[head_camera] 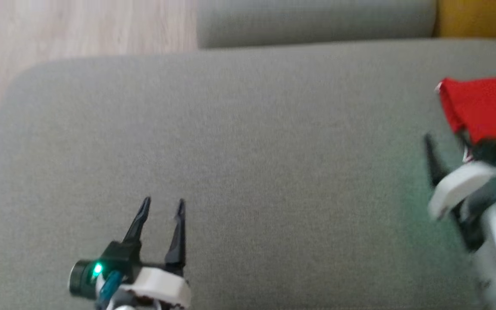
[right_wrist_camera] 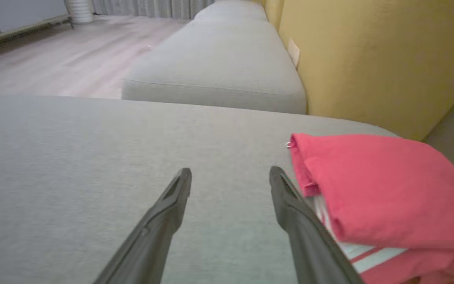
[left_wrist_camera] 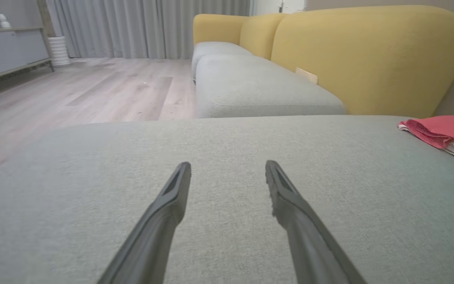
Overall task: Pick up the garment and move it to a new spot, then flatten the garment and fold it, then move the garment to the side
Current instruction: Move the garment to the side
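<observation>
Folded red fabric garment with white stripes (right_wrist_camera: 388,185) sits at the right end of the grey sofa cushion (head_camera: 248,129), just beside my right gripper (right_wrist_camera: 231,173), which is wide open and empty. Left gripper (left_wrist_camera: 228,167) is the same, over bare cushion. I'd back the right one straight off so no finger snags the fold. Yellow sofa backrest (left_wrist_camera: 369,51) behind, pale wood floor (left_wrist_camera: 112,83) beyond.

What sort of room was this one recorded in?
Probably a home living room: a sofa with grey seats and yellow backs, long curtains, a wood floor and a low sideboard. A folded red garment lies on the sofa.
</observation>
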`<state>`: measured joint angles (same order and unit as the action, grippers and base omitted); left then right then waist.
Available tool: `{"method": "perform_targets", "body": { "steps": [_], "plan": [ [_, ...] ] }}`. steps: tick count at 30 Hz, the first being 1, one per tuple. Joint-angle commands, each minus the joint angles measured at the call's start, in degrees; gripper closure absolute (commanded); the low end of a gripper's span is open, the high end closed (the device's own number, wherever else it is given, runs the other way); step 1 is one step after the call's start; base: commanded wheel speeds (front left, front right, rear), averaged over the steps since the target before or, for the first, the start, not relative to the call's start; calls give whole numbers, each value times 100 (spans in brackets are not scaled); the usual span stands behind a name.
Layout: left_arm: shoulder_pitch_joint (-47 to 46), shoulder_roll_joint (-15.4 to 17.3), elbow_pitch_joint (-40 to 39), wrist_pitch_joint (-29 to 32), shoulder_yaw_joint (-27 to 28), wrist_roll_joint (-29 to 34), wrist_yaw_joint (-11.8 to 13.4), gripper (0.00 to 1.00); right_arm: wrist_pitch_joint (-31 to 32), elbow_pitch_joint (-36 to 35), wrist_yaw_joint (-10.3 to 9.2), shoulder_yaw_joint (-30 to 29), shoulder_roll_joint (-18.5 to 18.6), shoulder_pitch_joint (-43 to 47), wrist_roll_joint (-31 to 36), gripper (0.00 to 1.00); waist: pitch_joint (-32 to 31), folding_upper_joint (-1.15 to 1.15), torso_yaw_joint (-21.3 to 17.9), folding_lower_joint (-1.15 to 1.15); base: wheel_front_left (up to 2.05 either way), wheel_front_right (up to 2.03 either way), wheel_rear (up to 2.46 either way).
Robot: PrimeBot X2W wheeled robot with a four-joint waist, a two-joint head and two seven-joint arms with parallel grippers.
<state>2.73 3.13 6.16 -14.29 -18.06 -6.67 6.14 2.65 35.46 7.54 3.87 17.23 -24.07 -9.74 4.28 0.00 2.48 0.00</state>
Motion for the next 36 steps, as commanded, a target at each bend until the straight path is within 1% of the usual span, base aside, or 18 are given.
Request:
{"method": "perform_targets", "body": {
  "steps": [1, 4, 6, 9, 12, 15, 16, 17, 19, 21, 22, 27, 36],
  "plan": [
    [-34, -17, -135, -71, 309, -35, 55, 0, -308, -232, -5, 220, -129, 163, -79, 0, -456, 0, 63, 0, 0, 0, 0],
    [110, -7, -116, -71, 505, -34, 91, 0, -768, -311, -5, 437, -411, 488, -178, 0, -626, 0, 95, 0, 0, 0, 0],
    [199, -6, -113, -71, 613, -50, 84, 0, -1087, -356, -5, 481, -577, 673, -210, 0, -725, 0, 106, 0, 0, 0, 0],
    [336, -7, -147, -71, 756, -80, 54, 0, -1515, -414, -5, 394, -814, 956, -172, 0, -870, 0, 128, 0, 0, 0, 0],
    [488, -9, -239, -71, 884, -74, 34, 0, -1718, -577, -5, 286, -1032, 1242, -91, 0, -982, 0, 128, 0, 0, 0, 0],
    [631, -10, -331, -71, 962, -53, -22, 0, -1758, -928, -5, 232, -1200, 1585, -82, 0, -1075, 0, 134, 0, 0, 0, 0],
    [676, -11, -365, -71, 982, -37, -44, 0, -1760, -1120, -5, 233, -1235, 1716, -88, 0, -1098, 0, 132, 0, 0, 0, 0],
    [676, -11, -365, -71, 982, -37, -44, 0, -1760, -1120, -5, 233, -1235, 1716, -88, 0, -1098, 0, 132, 0, 0, 0, 0],
    [768, -12, -437, -71, 1013, 2, -95, 0, -1762, -1456, -5, 229, -1284, 2000, -86, 0, -1145, 0, 128, 0, 0, 0, 0],
    [848, 3, -507, -71, 1014, 75, -178, 0, -1763, -1630, -5, 235, -1323, 2276, -112, 0, -1182, 0, 124, 0, 0, 0, 0],
    [910, 37, -587, -71, 988, 163, -286, 0, -1763, -1737, -5, 227, -1353, 2467, -127, 0, -1216, 0, 116, 0, 0, 0, 0],
    [1060, 29, -628, -71, 1020, 241, -365, 0, -1764, -1860, -5, 219, -1400, 2685, -97, 0, -1280, 0, 98, 0, 0, 0, 0],
    [1074, 6, -552, -71, 1062, 276, -421, 0, -1765, -1851, -5, 231, -1426, 2741, -12, 0, -1305, 0, 73, 0, 0, 0, 0]
  ]
}}
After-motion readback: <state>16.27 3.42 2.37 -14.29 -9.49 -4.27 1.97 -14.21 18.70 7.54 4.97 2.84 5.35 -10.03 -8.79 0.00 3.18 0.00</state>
